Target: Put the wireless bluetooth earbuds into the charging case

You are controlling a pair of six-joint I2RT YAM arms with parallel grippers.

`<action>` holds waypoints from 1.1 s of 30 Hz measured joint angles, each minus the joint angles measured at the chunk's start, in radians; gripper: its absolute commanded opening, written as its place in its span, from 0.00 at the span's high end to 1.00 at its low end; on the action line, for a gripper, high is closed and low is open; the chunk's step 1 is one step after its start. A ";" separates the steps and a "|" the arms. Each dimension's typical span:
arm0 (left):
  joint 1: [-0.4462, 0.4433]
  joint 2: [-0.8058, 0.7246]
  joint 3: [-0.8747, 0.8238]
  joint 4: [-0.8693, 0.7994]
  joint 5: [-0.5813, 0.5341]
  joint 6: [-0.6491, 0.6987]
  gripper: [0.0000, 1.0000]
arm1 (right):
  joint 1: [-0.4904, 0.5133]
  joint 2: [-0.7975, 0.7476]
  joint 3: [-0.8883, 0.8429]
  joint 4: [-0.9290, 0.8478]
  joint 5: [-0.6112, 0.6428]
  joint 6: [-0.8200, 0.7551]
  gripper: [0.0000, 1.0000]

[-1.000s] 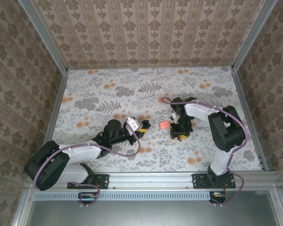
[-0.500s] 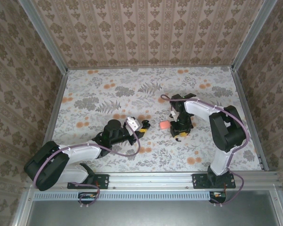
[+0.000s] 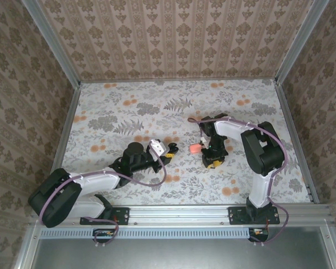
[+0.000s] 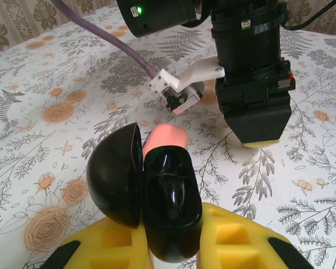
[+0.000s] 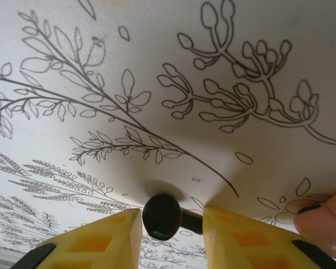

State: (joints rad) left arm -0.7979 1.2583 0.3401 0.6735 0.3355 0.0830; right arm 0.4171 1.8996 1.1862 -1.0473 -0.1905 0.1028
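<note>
On the tabletop (image 3: 117, 106) between my two tools I see the pink case (image 3: 196, 148); my left tool (image 3: 169, 151) is clenched on a black hinged shell (image 4: 157, 207), right tool (image 5: 172, 218) is closing on a black round piece (image 5: 160, 216)

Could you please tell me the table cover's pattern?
The table cover is white with grey leaves and orange flowers; best in left wrist view.

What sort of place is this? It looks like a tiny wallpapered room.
Likely a robot test booth, not a home: a left arm and right arm bolted to a metal rail, a floral-covered table, and wallpapered panels boxing it in.
</note>
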 measured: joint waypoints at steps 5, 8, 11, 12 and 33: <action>0.000 -0.014 0.000 -0.001 0.000 0.000 0.86 | 0.000 0.001 0.004 0.008 0.000 0.004 0.70; 0.000 -0.018 0.000 -0.001 0.000 0.000 0.86 | 0.000 0.001 0.004 0.017 0.000 0.008 0.70; 0.000 -0.020 0.000 -0.002 0.000 0.000 0.86 | 0.000 0.001 0.004 0.021 0.000 0.017 0.72; 0.000 -0.020 0.000 -0.002 0.000 0.000 0.86 | 0.000 0.001 0.004 0.022 0.000 0.021 0.73; 0.000 0.105 0.003 0.054 -0.003 0.000 0.86 | -0.018 -0.159 -0.111 0.245 -0.051 0.109 0.79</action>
State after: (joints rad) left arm -0.7982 1.3628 0.3428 0.7277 0.3328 0.0830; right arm 0.3992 1.7401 1.0756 -0.8028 -0.2413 0.2119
